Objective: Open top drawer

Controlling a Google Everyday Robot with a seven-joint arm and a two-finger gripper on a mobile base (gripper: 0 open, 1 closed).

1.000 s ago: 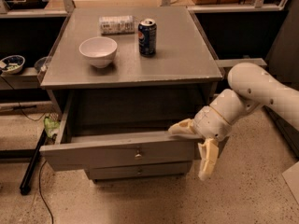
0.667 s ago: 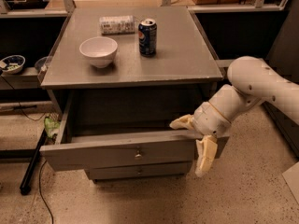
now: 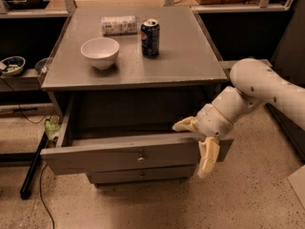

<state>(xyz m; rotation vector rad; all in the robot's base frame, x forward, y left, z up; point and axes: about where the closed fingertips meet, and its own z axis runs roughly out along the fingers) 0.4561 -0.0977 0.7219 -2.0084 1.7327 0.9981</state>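
Observation:
The top drawer (image 3: 109,155) of the grey cabinet stands pulled out, with its deep box showing and a small round knob (image 3: 140,157) at the centre of the front panel. My gripper (image 3: 196,142) is at the right end of that panel and is open. One pale finger (image 3: 183,124) points left over the panel's top edge. The other finger (image 3: 208,159) hangs down in front of the panel. The white arm (image 3: 257,87) comes in from the right.
On the cabinet top (image 3: 190,56) stand a white bowl (image 3: 100,51), a blue soda can (image 3: 150,37) and a packet lying flat (image 3: 118,25). A narrower drawer front (image 3: 143,175) sits below. Dark shelving with a bowl (image 3: 12,66) is to the left. A black leg and cables lie on the floor (image 3: 31,175).
The gripper has shifted slightly at the drawer's right end. The drawer itself has not visibly moved.

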